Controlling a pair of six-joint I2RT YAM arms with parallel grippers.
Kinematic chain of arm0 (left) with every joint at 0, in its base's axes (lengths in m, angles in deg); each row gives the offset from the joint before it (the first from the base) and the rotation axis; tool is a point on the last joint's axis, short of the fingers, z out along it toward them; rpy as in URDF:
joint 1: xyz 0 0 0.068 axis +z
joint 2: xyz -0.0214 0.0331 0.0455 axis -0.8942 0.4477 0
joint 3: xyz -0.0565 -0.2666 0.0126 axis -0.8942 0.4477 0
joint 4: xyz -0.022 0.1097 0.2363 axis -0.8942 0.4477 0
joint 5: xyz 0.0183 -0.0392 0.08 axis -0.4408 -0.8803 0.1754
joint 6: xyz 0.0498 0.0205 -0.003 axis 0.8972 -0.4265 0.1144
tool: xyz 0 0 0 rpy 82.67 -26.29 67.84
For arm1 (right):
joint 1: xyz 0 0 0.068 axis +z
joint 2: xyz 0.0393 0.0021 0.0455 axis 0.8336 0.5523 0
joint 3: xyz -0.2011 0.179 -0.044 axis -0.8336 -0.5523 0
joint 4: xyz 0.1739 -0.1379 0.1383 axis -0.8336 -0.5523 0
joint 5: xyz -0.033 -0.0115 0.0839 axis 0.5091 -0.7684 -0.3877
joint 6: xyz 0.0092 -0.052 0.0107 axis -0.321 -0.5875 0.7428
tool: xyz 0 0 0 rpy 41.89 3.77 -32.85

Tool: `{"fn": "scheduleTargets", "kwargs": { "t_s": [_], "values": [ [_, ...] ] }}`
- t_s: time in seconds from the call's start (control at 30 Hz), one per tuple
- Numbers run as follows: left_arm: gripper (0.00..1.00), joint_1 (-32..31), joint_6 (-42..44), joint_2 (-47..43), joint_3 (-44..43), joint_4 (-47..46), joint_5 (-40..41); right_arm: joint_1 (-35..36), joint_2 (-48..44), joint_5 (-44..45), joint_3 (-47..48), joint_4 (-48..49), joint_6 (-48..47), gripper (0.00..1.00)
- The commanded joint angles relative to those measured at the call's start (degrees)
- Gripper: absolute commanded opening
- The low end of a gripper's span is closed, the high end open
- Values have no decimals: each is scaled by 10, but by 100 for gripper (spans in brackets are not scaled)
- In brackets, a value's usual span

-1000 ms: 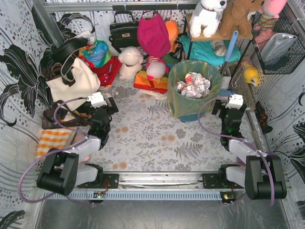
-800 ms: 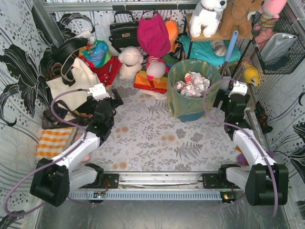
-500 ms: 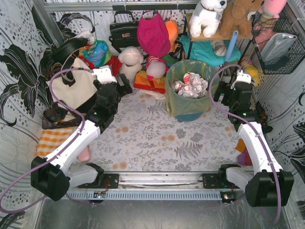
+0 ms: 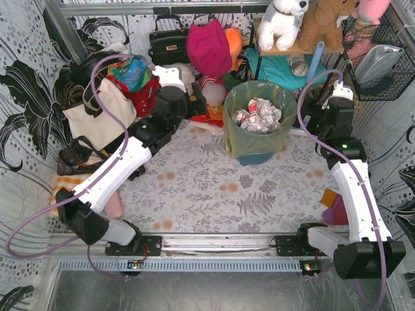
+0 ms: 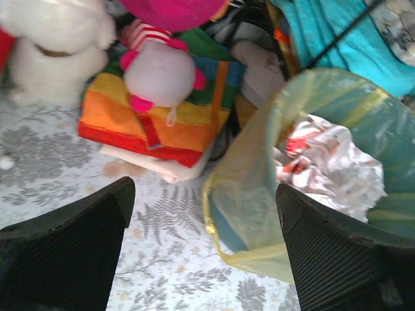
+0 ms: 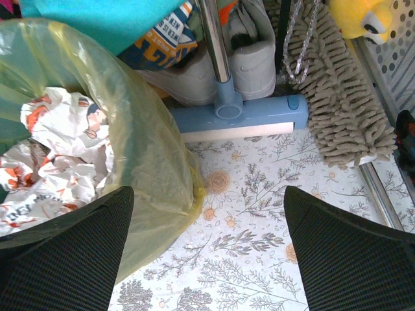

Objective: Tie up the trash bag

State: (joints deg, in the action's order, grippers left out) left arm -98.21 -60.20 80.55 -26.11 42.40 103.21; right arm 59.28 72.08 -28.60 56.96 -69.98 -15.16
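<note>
From above, the trash bag (image 4: 249, 139) sits in the upper middle of the frame. It stands up straight in a round bin (image 4: 260, 157), with its mouth wide open and facing up. White crumpled paper (image 4: 259, 113) fills the top. The left gripper (image 4: 196, 105) is just to the left of the bag. The right gripper (image 4: 310, 118) is just to the right of it. So the bag is between the two, and neither one touches it. The right one looks a bit nearer, I think.

In the left wrist view, the left gripper (image 5: 204, 189) is open wide and holds nothing. The trash bag (image 5: 246, 162) fills the right half of the frame, and its yellow rim is past the right finger. A soft toy (image 5: 159, 74) lies at the upper left.

In the right wrist view, the right gripper (image 6: 207, 193) is open wide too, and empty. The trash bag (image 6: 146, 136) is on the left side of the frame, close to the left finger. A blue mop (image 6: 237, 115) lies at the top middle. Each gripper probably needs to move in toward its side of the rim.
</note>
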Motion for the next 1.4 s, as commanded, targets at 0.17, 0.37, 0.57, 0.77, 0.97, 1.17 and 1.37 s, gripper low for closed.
{"fn": "scheduleTargets", "kwargs": {
  "t_s": [0.17,0.37,0.57,0.77,0.97,1.17,1.37],
  "values": [
    [98,-49,-23,129,-159,83,-25,-2,41,-13,102,-82,34,95],
    [95,-53,-40,179,-220,111,-43,-2,78,-63,140,-95,49,87],
    [78,-54,-54,198,-240,135,-44,-2,113,-91,166,-99,39,77],
    [65,-58,-71,190,-225,140,-40,-2,158,-104,197,-99,23,67],
    [56,-64,-84,187,-221,147,-31,-2,209,-111,249,-116,3,61],
    [47,-69,-87,188,-225,153,-28,-2,250,-103,277,-127,-14,54],
    [43,-72,-86,193,-227,159,-27,-2,272,-116,295,-130,-22,44]
  ]
}}
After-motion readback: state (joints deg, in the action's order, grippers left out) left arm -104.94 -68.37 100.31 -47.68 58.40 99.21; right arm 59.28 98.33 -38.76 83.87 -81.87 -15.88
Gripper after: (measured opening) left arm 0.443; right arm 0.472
